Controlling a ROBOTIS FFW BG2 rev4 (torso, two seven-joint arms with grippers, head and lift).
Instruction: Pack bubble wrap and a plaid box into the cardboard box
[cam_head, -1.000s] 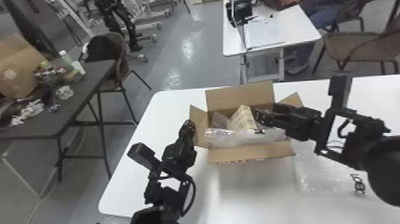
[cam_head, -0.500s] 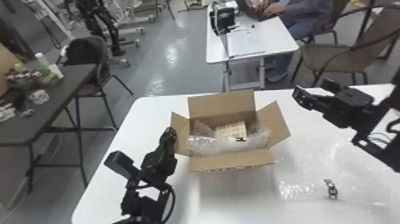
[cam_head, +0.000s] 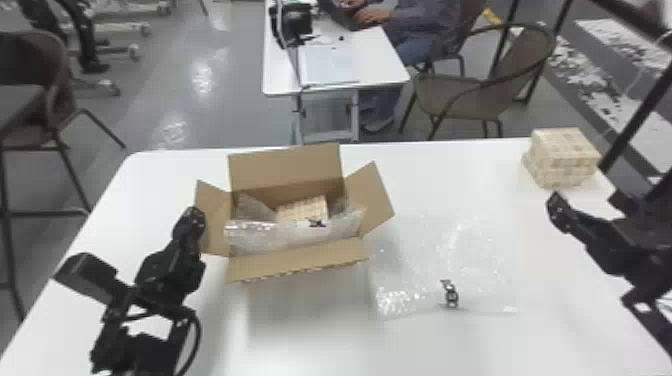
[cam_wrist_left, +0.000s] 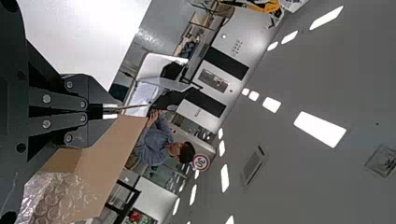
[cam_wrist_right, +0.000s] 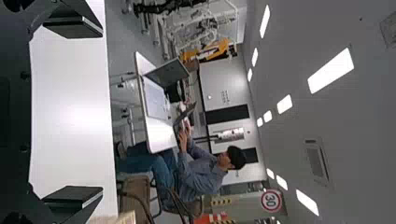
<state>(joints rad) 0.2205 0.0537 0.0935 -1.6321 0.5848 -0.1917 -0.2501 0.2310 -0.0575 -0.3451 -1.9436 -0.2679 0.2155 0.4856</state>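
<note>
In the head view my left gripper (cam_head: 192, 222) is at the left flap of the cardboard box (cam_head: 285, 167). The left wrist view has this gripper (cam_wrist_left: 110, 111) shut on the flap's edge (cam_wrist_left: 105, 154). Inside the box lies a plaid box (cam_head: 302, 209), with bubble wrap (cam_head: 295, 240) in front of it and at its sides. More plaid boxes (cam_head: 565, 157), seemingly stacked, stand at the table's back right corner. Just in front of them is my right gripper (cam_head: 559, 211); in the right wrist view this gripper (cam_wrist_right: 74, 114) is open, nothing between its fingers.
A flat sheet of bubble wrap (cam_head: 450, 265) lies on the white table (cam_head: 475, 175), right of the cardboard box. Beyond the table's far edge stand a second table (cam_head: 330, 65) and a chair (cam_head: 480, 95).
The right arm has withdrawn from above the cardboard box to the right, leaving the plaid box inside. The head view has turned rightward, bringing the corner's plaid boxes into sight. My left gripper stays at the flap.
</note>
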